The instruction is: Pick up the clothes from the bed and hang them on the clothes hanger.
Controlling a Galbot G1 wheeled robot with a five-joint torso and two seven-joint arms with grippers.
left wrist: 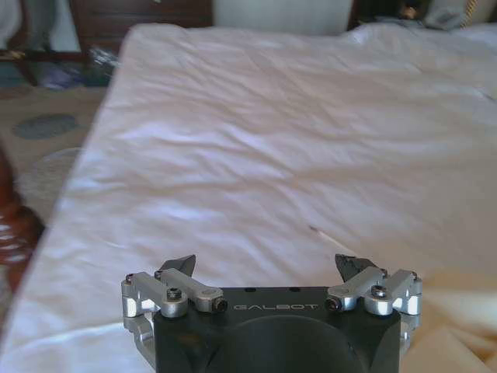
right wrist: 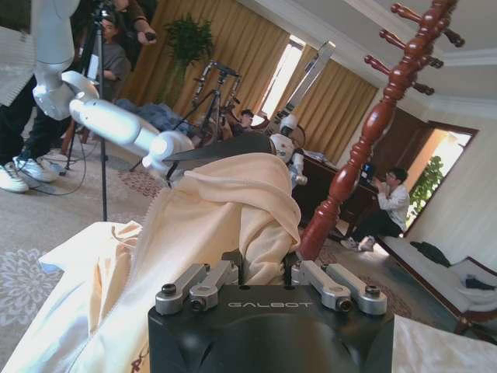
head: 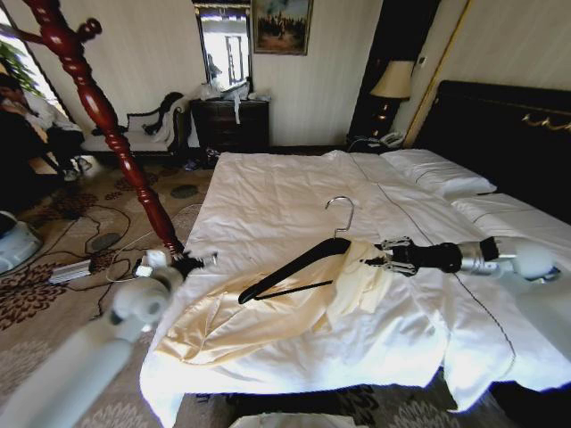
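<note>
near the bed's (head: 294, 192) foot edge, right gripper (head: 382, 257) gripped the shirt (head: 268, 312) over the hanger (head: 299, 263); left gripper (left wrist: 268, 268), spread empty, should steady the hanger's free end.

The left gripper (left wrist: 268, 268) sits at the bottom centre of the frame, its black fingertips (left wrist: 180, 265) spread wide apart over the bed (left wrist: 256, 148). A sliver of the cream shirt (left wrist: 458, 326) shows lower right.

One shirt (head: 268, 312), one hanger (head: 299, 263), one bed (head: 285, 192), and seemingly two pillows (head: 437, 171).
</note>
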